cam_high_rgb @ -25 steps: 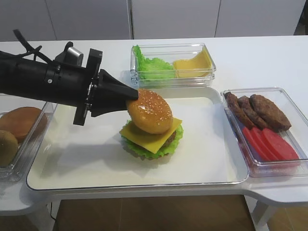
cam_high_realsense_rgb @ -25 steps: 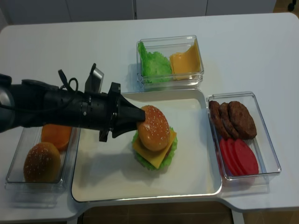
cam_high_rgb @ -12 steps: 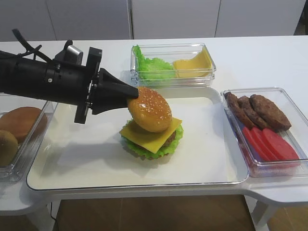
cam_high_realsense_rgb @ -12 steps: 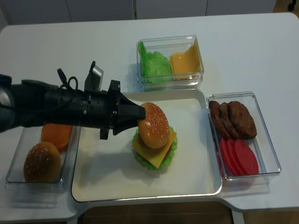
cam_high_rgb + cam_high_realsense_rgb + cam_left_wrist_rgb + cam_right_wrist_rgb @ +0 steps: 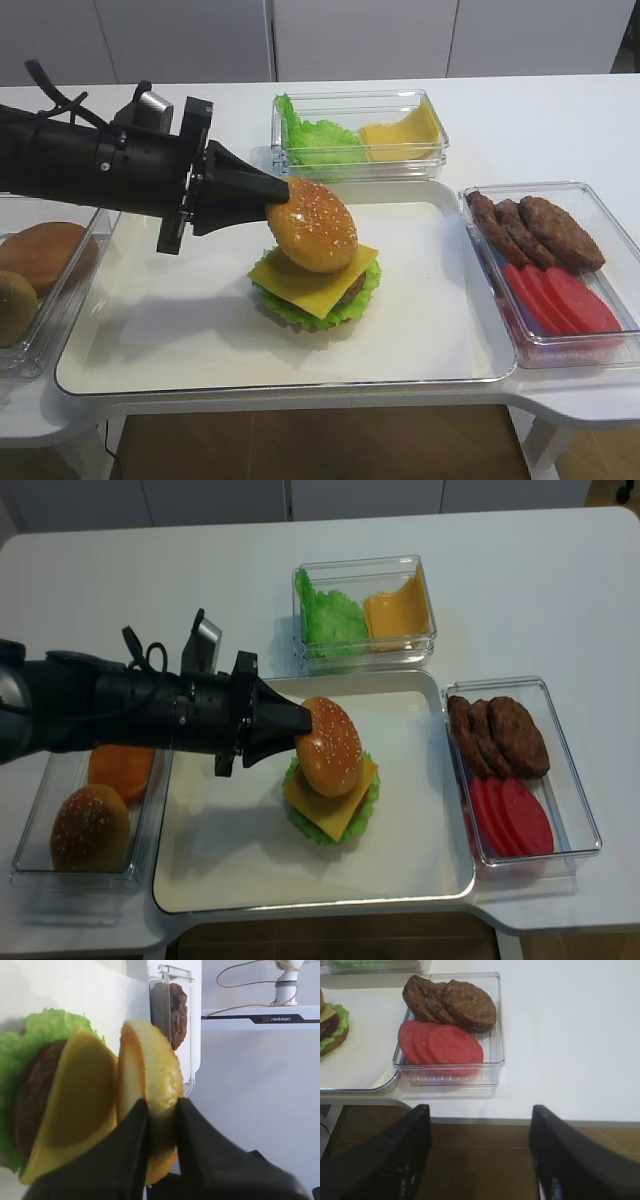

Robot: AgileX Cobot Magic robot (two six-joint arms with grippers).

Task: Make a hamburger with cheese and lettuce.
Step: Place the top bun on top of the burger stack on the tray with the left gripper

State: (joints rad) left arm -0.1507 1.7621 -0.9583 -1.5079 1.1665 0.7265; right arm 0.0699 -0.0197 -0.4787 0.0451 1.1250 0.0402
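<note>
The white worktop (image 5: 520,120) carries a large white tray (image 5: 430,330) in the middle, ringed by clear bins: one behind it with a heap of pale-green leaves and a pile of yellow slices (image 5: 400,132), one to the right with brown patties (image 5: 545,228) and red tomato slices (image 5: 555,298), and one to the left with loose buns (image 5: 90,825).

The left arm reaches in from the left side, level with the tray. Its left gripper (image 5: 159,1120) is closed down on the near edge of the sesame-seeded top bun (image 5: 312,226), one finger on each face of the rim, as the left wrist view shows. The right gripper (image 5: 477,1155) sits apart past the worktop's front edge, its fingers spread wide and holding nothing.

The hamburger (image 5: 315,270) stands at the middle of the tray. The lettuce (image 5: 345,305) frills out low in the stack, the patty lies on it, and the cheese (image 5: 300,285) lies on the patty with corners jutting out. The top bun is tilted, its far side low over the cheese and its gripped side raised; whether it touches the cheese I cannot tell.

The step in hand looks like the last: seating the top bun. The next move calls for levelling the bun, centring it over the cheese, then opening the fingers and drawing back to the left without dragging the bun or shifting the cheese.
</note>
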